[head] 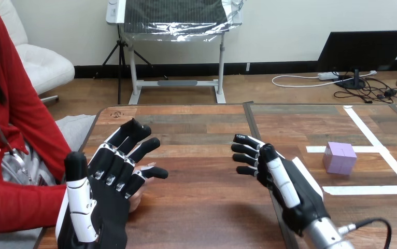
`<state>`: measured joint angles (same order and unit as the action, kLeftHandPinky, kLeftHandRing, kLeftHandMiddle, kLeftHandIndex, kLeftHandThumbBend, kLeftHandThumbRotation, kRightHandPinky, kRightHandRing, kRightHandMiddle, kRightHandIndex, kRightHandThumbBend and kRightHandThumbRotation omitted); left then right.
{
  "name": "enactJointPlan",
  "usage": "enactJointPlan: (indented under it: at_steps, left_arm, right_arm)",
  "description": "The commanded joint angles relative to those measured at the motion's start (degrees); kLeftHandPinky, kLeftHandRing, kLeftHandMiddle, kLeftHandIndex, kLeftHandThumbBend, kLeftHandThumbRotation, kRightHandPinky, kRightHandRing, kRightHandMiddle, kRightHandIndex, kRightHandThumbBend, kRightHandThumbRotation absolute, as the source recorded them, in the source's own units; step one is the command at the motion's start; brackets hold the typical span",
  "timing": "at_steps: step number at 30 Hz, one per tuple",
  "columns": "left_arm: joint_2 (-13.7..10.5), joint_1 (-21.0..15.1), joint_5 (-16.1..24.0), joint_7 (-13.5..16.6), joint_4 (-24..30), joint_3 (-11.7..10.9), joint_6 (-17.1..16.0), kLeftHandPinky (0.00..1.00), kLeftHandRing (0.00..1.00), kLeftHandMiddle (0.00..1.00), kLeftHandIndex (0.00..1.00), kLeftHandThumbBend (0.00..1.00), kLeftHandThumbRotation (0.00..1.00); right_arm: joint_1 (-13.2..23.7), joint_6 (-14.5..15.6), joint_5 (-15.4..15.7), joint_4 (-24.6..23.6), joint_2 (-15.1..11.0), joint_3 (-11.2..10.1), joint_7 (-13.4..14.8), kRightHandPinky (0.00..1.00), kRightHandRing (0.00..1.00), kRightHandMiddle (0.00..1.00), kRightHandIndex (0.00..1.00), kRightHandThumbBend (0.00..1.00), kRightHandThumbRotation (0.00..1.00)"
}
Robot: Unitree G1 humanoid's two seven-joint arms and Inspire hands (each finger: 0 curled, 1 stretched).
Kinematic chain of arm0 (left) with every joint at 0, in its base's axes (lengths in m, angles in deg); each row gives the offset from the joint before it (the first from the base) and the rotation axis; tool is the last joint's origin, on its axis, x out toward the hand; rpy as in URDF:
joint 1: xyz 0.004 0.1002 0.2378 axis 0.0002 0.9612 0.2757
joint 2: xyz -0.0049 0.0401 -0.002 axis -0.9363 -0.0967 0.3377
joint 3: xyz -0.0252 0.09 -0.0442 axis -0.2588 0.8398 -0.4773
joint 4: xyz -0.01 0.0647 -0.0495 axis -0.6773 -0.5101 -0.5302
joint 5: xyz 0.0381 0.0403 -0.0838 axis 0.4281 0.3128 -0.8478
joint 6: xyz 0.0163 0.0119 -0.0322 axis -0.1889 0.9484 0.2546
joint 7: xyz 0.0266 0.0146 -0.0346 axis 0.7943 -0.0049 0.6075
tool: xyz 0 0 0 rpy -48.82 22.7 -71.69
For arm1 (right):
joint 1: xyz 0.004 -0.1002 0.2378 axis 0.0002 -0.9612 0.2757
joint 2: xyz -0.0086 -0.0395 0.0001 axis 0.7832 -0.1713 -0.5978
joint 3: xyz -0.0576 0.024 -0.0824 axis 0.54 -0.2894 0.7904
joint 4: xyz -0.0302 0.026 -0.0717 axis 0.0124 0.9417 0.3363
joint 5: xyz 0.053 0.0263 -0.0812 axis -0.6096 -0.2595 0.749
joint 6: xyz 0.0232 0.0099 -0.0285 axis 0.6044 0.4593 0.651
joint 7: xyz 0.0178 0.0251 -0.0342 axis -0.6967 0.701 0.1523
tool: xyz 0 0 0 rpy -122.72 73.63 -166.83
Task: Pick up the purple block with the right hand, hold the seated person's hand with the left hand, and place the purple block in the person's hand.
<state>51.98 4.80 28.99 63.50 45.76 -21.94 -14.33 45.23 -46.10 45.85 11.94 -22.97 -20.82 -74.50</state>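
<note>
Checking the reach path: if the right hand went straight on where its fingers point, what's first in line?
The right hand points up-left: only bare table ahead, likely passing just beyond the left hand, though depth is unclear. The purple block sits off that line, at its right.

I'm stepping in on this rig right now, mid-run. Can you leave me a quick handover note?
Left hand: open, fingers partly bent, lying over the person's hand, which peeks out beneath it; no grip visible.
Right hand: open, empty, at mid-table, apart from the block.
Purple block: on the table at the right, among white tape lines, untouched.
Done: nothing yet.
Left: pick up the block with the right hand, hold the person's hand, place the block in it.
</note>
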Motion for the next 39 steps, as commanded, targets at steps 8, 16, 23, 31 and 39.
enactJointPlan:
  at_steps: [8,16,23,31,39]
  left_arm:
    - [3.02,-4.09,-0.25,-0.24,1.3,-1.49,0.31,0.49,0.77,0.8,0.75,0.65,0.99]
    - [3.23,-3.77,-0.32,0.17,1.55,-1.52,0.56,0.47,0.76,0.78,0.75,0.64,0.98]
    - [3.28,-3.86,-0.16,0.1,1.33,-1.63,0.25,0.47,0.75,0.78,0.74,0.64,0.97]
    - [3.06,-4.13,-0.07,0.04,1.08,-1.91,0.23,0.46,0.75,0.77,0.74,0.65,0.97]
    - [2.68,-4.32,-0.11,-0.06,1.11,-2.2,0.41,0.46,0.74,0.77,0.73,0.65,0.97]
  right_arm:
    - [23.0,-6.05,7.07,18.18,-7.66,-1.33,7.27,0.81,0.87,0.86,0.86,0.71,1.0]
    - [29.13,-6.06,10.34,25.12,-10.11,-0.45,10.53,0.8,0.87,0.87,0.87,0.64,1.0]
    - [34.04,-4.67,14.62,30.19,-12.74,1.54,14.08,0.83,0.88,0.88,0.88,0.62,1.0]
    - [38.25,-2.12,16.52,34.08,-14.0,1.72,15.37,0.85,0.9,0.9,0.89,0.66,1.0]
    - [41.86,0.19,20.08,37.06,-15.63,2.86,18.45,0.85,0.9,0.91,0.9,0.68,1.0]
